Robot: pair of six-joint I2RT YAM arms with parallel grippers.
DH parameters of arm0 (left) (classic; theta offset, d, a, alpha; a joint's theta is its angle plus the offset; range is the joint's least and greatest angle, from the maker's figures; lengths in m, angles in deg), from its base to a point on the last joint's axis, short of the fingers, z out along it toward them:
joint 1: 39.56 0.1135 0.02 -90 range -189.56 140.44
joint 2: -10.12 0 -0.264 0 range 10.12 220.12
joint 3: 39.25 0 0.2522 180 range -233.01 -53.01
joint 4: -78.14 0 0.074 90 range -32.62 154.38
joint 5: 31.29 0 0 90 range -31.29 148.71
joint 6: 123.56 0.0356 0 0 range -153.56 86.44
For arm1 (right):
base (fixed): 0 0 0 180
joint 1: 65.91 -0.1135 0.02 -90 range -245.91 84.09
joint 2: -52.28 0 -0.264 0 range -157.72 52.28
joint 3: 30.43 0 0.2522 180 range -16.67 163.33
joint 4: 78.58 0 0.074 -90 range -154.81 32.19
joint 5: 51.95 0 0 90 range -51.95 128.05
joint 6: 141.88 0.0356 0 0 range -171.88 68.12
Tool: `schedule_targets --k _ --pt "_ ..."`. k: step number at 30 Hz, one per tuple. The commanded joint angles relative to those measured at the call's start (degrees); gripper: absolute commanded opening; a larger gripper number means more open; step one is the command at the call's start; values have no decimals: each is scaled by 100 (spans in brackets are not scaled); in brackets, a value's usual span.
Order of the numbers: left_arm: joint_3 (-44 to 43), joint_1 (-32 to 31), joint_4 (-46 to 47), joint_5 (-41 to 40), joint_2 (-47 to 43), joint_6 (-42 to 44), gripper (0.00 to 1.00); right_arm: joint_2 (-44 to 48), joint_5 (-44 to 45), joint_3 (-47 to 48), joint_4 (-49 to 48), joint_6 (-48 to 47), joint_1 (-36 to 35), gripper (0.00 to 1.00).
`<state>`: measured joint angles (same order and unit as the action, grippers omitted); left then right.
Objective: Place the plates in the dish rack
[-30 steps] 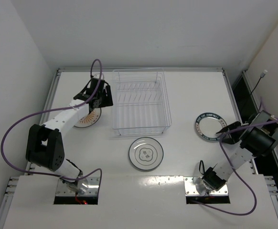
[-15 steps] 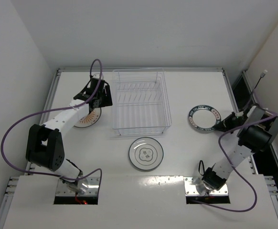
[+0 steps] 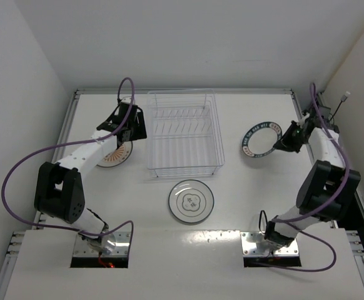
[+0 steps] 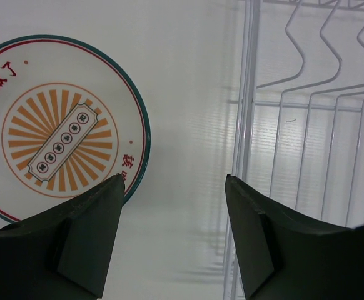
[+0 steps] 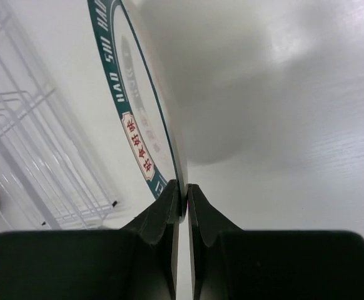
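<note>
On the right side of the table (image 3: 244, 206), the dark-banded plate (image 3: 261, 140) is pinched by its rim in the right gripper (image 5: 183, 200), whose jaws are closed tight on it. The plate is tipped up on edge, right of the dish rack (image 3: 185, 134) and apart from it. At the rack's left edge, the left gripper (image 4: 172, 182) is held partly open with nothing between its fingers, just beside the orange-striped plate (image 4: 57, 131), which lies flat. The grey-ringed plate (image 3: 191, 201) is seen flat on the table in front of the rack.
</note>
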<state>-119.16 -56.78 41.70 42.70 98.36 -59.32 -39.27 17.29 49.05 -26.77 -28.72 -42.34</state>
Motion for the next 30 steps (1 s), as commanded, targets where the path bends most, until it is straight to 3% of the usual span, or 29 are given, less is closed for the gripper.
schedule_targets --k 1,8,15,30 --pt "-126 -45 70 -104 52 1 63 690 474 765 -209 136 -458 0" --pt "-126 -45 70 -279 52 1 63 1201 2187 1865 -87 391 -1819 0" --pt "-126 -45 70 -385 -53 -52 63 156 3575 2753 -86 444 -3295 0" --pt "-126 -45 18 -544 -106 -52 63 -2138 4580 4388 256 444 -4273 0"
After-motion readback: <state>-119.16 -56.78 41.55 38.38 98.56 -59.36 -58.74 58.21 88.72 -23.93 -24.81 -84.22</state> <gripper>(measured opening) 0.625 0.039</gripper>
